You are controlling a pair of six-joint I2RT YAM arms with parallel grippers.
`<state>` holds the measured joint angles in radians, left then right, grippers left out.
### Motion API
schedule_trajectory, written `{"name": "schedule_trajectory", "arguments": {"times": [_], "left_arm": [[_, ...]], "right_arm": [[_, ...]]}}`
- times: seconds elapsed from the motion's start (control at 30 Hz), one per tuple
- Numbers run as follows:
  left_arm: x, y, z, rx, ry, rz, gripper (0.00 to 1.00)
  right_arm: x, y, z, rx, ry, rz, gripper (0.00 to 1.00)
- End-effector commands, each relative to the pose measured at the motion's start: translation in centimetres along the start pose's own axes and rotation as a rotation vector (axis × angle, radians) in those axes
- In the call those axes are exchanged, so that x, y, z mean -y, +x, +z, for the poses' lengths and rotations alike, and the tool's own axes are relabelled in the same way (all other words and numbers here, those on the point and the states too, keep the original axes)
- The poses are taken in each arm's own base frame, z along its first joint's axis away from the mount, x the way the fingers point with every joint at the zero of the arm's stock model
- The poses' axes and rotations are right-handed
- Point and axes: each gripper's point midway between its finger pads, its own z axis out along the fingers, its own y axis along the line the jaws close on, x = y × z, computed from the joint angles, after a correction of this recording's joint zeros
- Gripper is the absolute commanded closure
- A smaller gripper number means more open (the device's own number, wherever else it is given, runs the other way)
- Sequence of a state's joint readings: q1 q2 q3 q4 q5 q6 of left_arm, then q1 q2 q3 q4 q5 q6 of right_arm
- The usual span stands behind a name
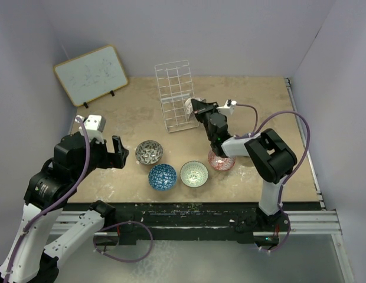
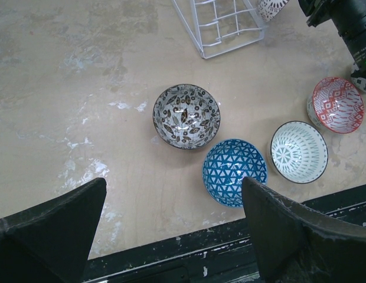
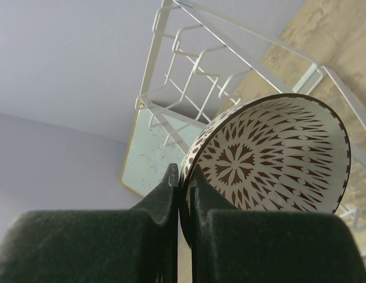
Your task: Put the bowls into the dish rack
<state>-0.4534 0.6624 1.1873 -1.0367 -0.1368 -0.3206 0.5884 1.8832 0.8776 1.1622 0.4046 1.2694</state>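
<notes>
Five patterned bowls (image 1: 149,152) dot the tan surface (image 1: 112,118); our right gripper (image 3: 184,183) pinches a maroon-starred white bowl (image 3: 271,156) beside the white wire rack (image 1: 174,88); left gripper (image 1: 120,152) wide.

White wire rack (image 1: 173,94), blue triangle-patterned bowl (image 2: 234,171), maroon-starburst bowl (image 3: 271,159)

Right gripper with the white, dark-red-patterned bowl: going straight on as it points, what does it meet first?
Probably the white wire dish rack: its wires sit just beyond the white, dark-red-patterned bowl clamped in the right gripper, so the bowl would touch them first. Exact gap is unclear.
</notes>
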Motion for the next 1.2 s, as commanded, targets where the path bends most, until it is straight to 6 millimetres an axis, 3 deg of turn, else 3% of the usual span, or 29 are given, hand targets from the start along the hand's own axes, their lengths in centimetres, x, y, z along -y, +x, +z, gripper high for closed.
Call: {"name": "schedule_trajectory", "arguments": {"times": [0.0, 0.2, 0.33, 0.63, 0.77, 0.93, 1.17], "left_arm": [[0.1, -0.9, -0.4, 0.03, 0.003, 0.0, 0.01], [0.0, -0.9, -0.7, 0.035, 0.005, -0.004, 0.01], [-0.1, -0.9, -1.1, 0.035, 0.0, -0.004, 0.01], [-0.1, -1.1, -1.4, 0.044, 0.002, -0.006, 0.01], [-0.2, -0.9, -1.2, 0.04, 0.0, -0.004, 0.01], [-0.2, -0.8, -1.0, 0.038, 0.0, -0.005, 0.01], [-0.2, -0.3, -0.6, 0.022, -0.003, 0.001, 0.01]], "right_arm": [[-4.7, -0.6, 1.4, 0.002, -0.142, 0.042, 1.0], [-3.0, -0.3, 2.7, -0.008, -0.11, 0.037, 1.0], [-3.8, -1.5, 4.8, 0.012, -0.117, 0.011, 1.0], [-2.0, -5.2, 9.1, 0.009, -0.072, -0.085, 1.0], [-2.4, -6.1, 10.8, -0.036, -0.118, -0.132, 1.0], [-4.3, -7.6, 9.3, 0.001, -0.158, -0.176, 1.0], [-7.4, -5.4, 4.1, -0.009, -0.25, -0.12, 1.0]]}}
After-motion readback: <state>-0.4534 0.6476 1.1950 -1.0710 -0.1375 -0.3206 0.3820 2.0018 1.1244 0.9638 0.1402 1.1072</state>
